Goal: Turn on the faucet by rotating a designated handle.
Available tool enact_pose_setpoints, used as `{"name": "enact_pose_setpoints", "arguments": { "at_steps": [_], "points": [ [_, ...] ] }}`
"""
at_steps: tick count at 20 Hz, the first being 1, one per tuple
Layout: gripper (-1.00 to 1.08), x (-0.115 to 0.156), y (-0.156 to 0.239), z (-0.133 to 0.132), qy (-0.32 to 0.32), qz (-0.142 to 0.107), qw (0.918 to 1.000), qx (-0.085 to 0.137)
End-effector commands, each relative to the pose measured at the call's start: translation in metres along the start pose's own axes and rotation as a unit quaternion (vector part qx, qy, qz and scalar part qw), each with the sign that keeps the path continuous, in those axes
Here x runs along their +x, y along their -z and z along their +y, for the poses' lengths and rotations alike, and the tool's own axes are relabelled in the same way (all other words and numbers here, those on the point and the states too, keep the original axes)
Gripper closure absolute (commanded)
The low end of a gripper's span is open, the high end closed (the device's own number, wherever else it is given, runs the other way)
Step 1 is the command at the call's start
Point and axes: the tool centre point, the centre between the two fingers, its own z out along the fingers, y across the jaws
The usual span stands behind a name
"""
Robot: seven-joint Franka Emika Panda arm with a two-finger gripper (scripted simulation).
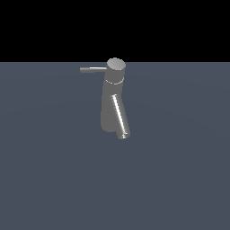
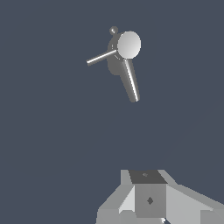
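The faucet (image 1: 109, 108) is a small grey metal one standing upright on the floor, with a round flat cap (image 1: 116, 64). Its slanted spout (image 1: 120, 117) runs down toward the camera. The handle (image 1: 92, 69), a thin straight rod, sticks out of the cap toward the exterior view's left. In the wrist view the faucet (image 2: 114, 61) is seen from above and far off, with the handle (image 2: 101, 57) and the spout (image 2: 131, 83) spreading from the cap (image 2: 129, 44). My gripper (image 2: 148, 194) shows only as grey blocks at the picture's edge, well apart from the faucet. The arm is out of the exterior view.
The faucet stands on a flat blue-grey floor (image 1: 179, 179) under a black background. A small round knob (image 2: 113, 30) pokes out behind the faucet's cap in the wrist view.
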Motion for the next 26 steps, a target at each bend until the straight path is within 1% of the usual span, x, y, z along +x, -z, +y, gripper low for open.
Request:
{"name": "enact_pose_setpoints", "arguments": {
  "at_steps": [1, 4, 7, 13, 20, 26],
  "points": [
    [1.08, 0.005, -0.011, -0.006, -0.027, 0.007, 0.9996, 0.009],
    [1.08, 0.012, -0.025, -0.014, -0.064, 0.018, 0.9976, 0.022],
    [1.08, 0.021, -0.040, -0.022, -0.101, 0.028, 0.9939, 0.035],
    [1.08, 0.040, -0.066, -0.037, -0.171, 0.049, 0.9823, 0.060],
    [1.08, 0.065, -0.093, -0.051, -0.246, 0.071, 0.9627, 0.086],
    [1.08, 0.089, -0.114, -0.062, -0.308, 0.089, 0.9411, 0.108]
  ]
}}
